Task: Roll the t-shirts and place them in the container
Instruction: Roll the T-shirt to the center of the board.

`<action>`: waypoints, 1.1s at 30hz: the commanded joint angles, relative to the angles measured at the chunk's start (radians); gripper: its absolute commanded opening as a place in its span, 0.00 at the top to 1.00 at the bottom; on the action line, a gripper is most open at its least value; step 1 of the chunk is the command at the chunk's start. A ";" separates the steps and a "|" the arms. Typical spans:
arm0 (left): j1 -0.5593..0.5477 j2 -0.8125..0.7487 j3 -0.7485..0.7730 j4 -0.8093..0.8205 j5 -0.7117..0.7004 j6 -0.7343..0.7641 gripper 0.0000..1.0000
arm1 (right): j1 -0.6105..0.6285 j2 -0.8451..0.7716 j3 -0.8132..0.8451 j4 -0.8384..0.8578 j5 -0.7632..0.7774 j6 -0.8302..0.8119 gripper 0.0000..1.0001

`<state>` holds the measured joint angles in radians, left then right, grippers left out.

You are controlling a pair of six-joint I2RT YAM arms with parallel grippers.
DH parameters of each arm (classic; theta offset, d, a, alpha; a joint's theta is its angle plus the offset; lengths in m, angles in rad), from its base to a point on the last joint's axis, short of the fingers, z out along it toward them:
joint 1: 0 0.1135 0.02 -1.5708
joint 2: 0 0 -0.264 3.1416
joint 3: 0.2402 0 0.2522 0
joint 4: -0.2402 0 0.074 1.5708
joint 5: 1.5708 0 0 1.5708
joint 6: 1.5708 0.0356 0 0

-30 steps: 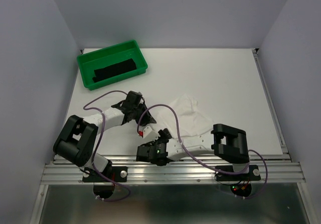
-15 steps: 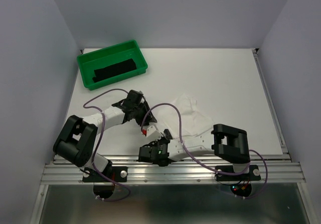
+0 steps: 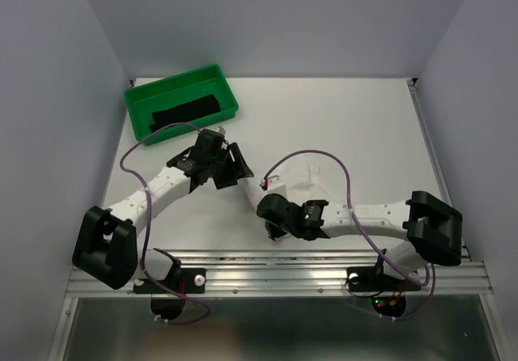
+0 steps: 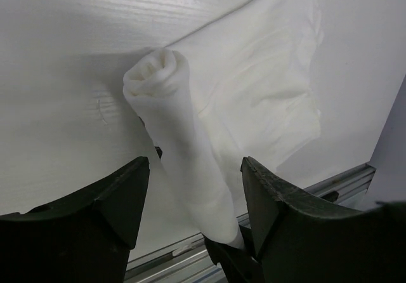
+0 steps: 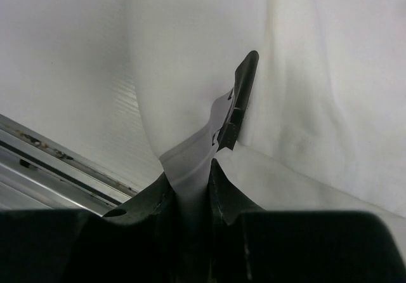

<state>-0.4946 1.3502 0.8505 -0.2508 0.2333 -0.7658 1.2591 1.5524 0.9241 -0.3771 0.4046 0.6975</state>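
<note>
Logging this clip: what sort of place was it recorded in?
Probably a lab robot-testing booth, not a home: plain pale walls box in a white table, an aluminium mounting rail runs along its near edge, and a green tray and t-shirt lie on it.

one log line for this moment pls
left gripper open, aimed at rolled end | right gripper shut on t-shirt | t-shirt partly rolled, rest flat on table

No legible text, labels, brands or numbers on anything in view.
</note>
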 commanded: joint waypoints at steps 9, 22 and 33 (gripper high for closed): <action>0.016 -0.082 0.055 -0.051 -0.012 0.037 0.31 | -0.157 -0.189 -0.231 0.345 -0.337 0.180 0.99; -0.022 -0.051 0.004 0.041 0.070 0.017 0.59 | -0.234 -0.279 -0.482 0.555 -0.467 0.396 0.99; -0.099 0.062 0.036 0.094 0.092 0.008 1.00 | -0.293 -0.296 -0.522 0.564 -0.498 0.392 0.87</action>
<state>-0.5781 1.3865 0.8589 -0.2031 0.3092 -0.7643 0.9825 1.2739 0.4145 0.1684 -0.0673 1.0794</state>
